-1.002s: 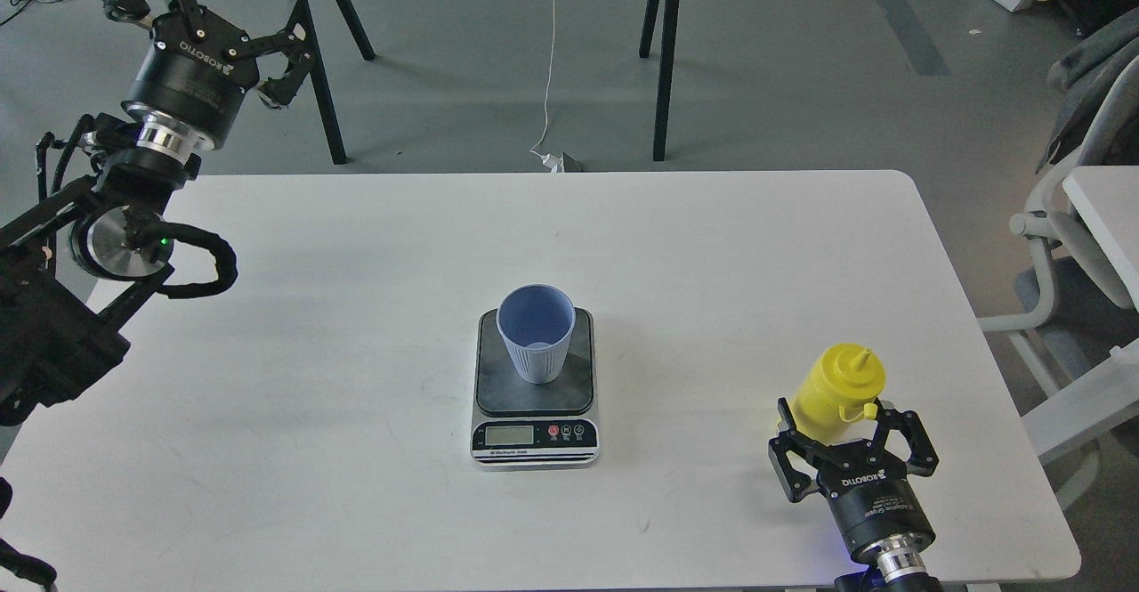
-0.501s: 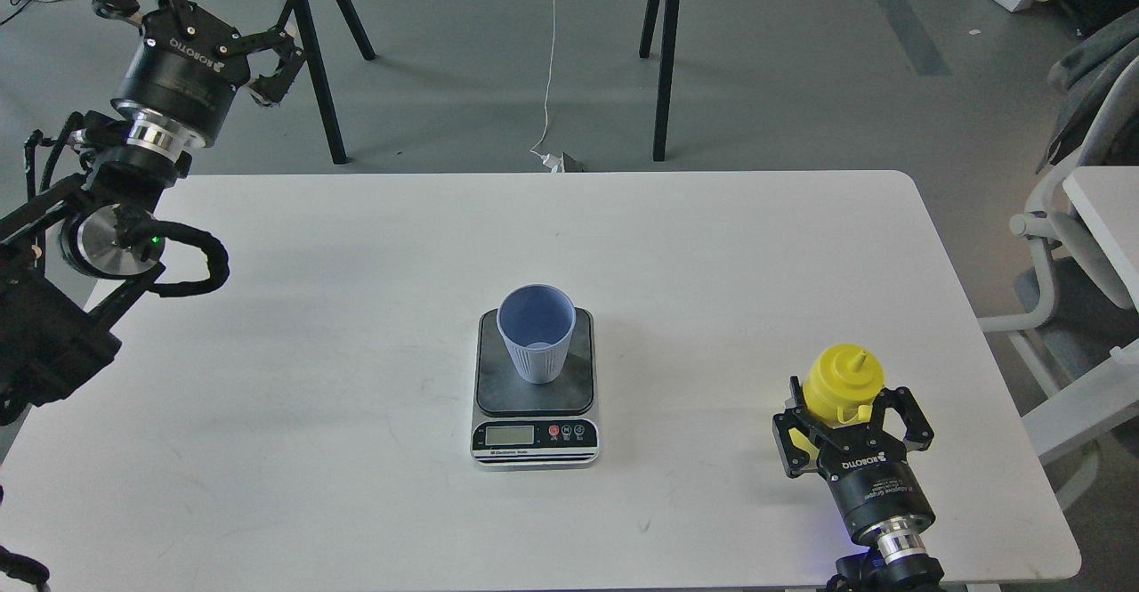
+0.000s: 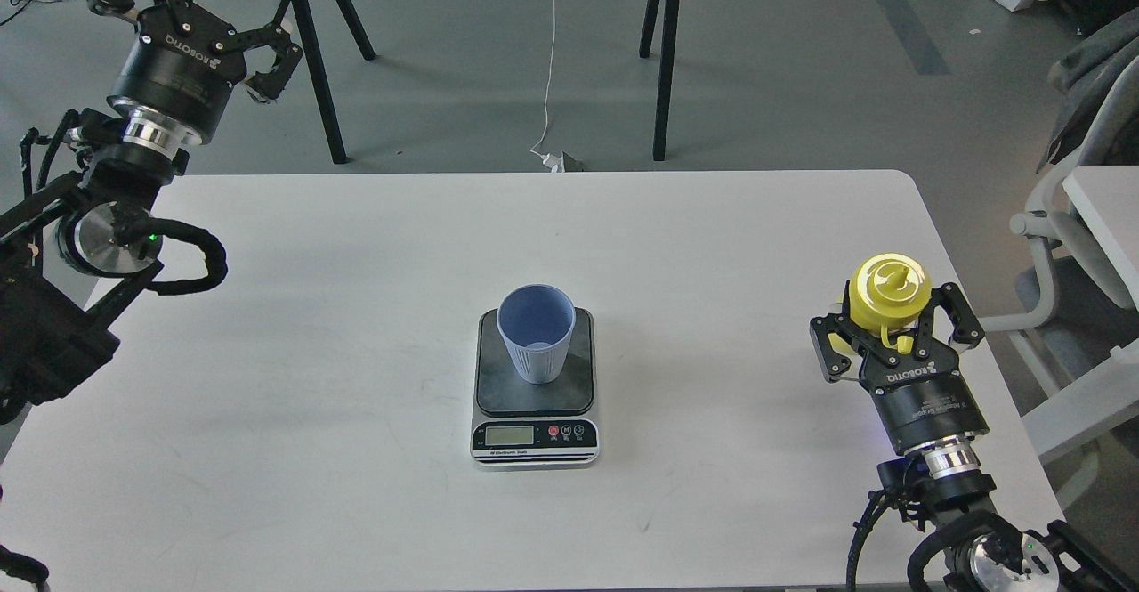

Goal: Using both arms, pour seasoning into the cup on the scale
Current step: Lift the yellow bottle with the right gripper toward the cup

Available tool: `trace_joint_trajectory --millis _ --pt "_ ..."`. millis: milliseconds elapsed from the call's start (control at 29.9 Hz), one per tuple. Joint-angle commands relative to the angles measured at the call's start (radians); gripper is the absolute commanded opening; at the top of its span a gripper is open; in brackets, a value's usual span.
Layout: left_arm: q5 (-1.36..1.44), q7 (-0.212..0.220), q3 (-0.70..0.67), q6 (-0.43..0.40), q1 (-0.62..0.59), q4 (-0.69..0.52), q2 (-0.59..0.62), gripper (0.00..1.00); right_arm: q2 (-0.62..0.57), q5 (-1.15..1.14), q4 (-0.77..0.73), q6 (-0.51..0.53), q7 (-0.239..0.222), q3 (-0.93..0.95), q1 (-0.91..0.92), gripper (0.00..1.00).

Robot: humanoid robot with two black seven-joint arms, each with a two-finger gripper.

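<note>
The light-blue ribbed cup (image 3: pixel 536 343) stands upright on the dark plate of the scale (image 3: pixel 534 414) at the table's middle. My right gripper (image 3: pixel 892 329) is shut on the yellow seasoning bottle (image 3: pixel 887 289) at the right side of the table and holds it lifted, so I see its nozzle top from above. My left gripper (image 3: pixel 200 18) is open and empty, raised beyond the table's far left corner, well away from the cup.
The white table (image 3: pixel 356 307) ends in a rounded corner at the right. Black trestle legs (image 3: pixel 663 58) stand on the floor behind it. A white chair (image 3: pixel 1068 245) stands close to the right of the right arm.
My right gripper closed around the bottle, then lifted it up and to the right. My left arm drew slightly back and to the left.
</note>
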Motion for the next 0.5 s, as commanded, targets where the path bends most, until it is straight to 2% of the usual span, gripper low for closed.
trace_joint_trajectory --millis 0,100,167,334,468 --pt "0.0 0.0 -0.001 0.002 -0.001 0.0 0.001 1.0 -0.091 -0.054 -0.012 0.0 0.0 -0.078 0.135 0.35" --pt "0.0 0.0 -0.003 0.002 -0.001 0.0 0.001 1.0 -0.148 -0.075 -0.026 0.0 0.002 -0.185 0.29 0.35" --pt "0.0 0.0 -0.004 0.002 -0.001 0.002 0.001 1.0 -0.168 -0.076 -0.051 -0.036 0.003 -0.257 0.388 0.35" --pt "0.0 0.0 -0.012 0.0 -0.001 0.0 0.001 1.0 -0.168 -0.087 -0.178 -0.123 0.002 -0.469 0.646 0.33" --pt "0.0 0.0 -0.013 -0.001 -0.001 0.0 0.002 1.0 -0.151 -0.182 -0.258 -0.186 0.002 -0.61 0.804 0.31"
